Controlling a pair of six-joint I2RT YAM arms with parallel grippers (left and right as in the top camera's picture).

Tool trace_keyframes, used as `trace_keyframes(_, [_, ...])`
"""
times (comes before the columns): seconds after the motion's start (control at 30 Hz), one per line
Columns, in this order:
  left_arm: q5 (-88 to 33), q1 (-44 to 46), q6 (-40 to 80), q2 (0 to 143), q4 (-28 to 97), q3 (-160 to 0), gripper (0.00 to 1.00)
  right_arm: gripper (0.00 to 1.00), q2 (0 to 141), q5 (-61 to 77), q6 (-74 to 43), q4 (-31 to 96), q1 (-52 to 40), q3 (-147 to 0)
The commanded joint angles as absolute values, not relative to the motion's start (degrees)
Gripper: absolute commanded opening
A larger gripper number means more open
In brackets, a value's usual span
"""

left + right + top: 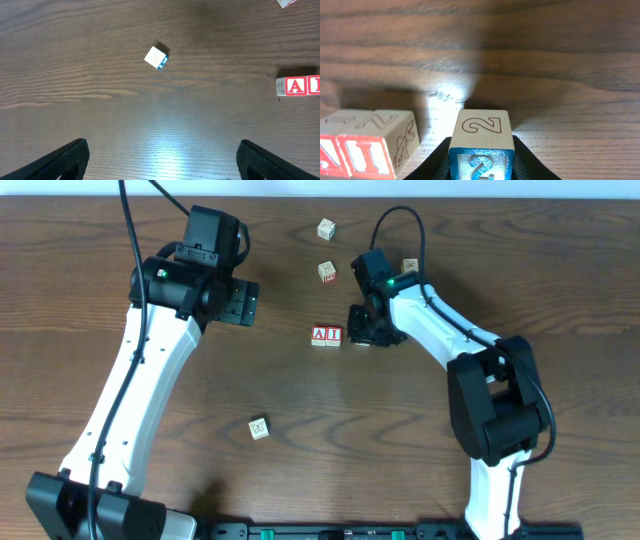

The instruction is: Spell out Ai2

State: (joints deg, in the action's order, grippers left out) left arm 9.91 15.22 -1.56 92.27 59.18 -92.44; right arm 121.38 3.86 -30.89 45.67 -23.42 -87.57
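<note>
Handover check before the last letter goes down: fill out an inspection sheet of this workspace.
Surface: brown wooden table.
Job's things: A cube and I cube touching side by side; 2 cube held just right of them, a gap between.
Clutter: four far spare cubes; one near spare cube.
Grippers: left gripper open, empty; right gripper shut on 2 cube.
Cables: black cables along both arms, clear of the cubes.
Surroundings: pale strip past the table's far edge; otherwise nothing seen.
</note>
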Motion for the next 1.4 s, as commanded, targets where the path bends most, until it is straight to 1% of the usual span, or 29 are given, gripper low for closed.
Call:
trace_keyframes(0.0, [10.9,15.4,-2.0,92.5,59.4,-92.3,0.95,0.31,121.9,4.1,-27.3,45.9,-24.3,-87.2])
trace_keyframes(0.13, [10.9,15.4,-2.0,92.5,59.4,-92.3,0.95,0.30,121.9,4.4,-25.7,46.1,-24.4,-87.2])
trace_keyframes(0.23, [10.9,15.4,-2.0,92.5,59.4,-92.3,0.95,0.32,121.9,4.4,-25.4,46.2,-24.4,-87.2])
trace_keyframes(0.33, [10.9,15.4,-2.0,92.5,59.4,-92.3,0.96,0.45,121.9,4.6,-25.4,46.1,-24.4,-87.2])
trace_keyframes(0.43, [10.9,15.4,-2.0,92.5,59.4,-92.3,0.95,0.47,121.9,4.5,-25.5,46.0,-24.4,-87.2])
trace_keyframes(0.53, [10.9,15.4,-2.0,92.5,59.4,-92.3,0.95,0.45,121.9,4.5,-26.0,45.8,-24.4,-87.3])
trace_keyframes(0.93, [10.9,15.4,-2.0,92.5,59.4,-92.3,0.95,0.45,121.7,2.3,-26.1,50.0,-24.1,-92.1])
trace_keyframes(1.17, [10.9,15.4,-2.0,92.5,59.4,-92.3,0.96,0.45,118.9,2.1,-26.0,50.7,-23.6,-92.2])
trace_keyframes(1.3, [10.9,15.4,-2.0,92.5,59.4,-92.3,0.95,0.46,117.6,-5.7,-25.9,54.5,-23.3,-92.2])
trace_keyframes(1.37, [10.9,15.4,-2.0,92.5,59.4,-92.3,0.95,0.45,117.6,-7.5,-25.6,55.9,-23.0,-92.1])
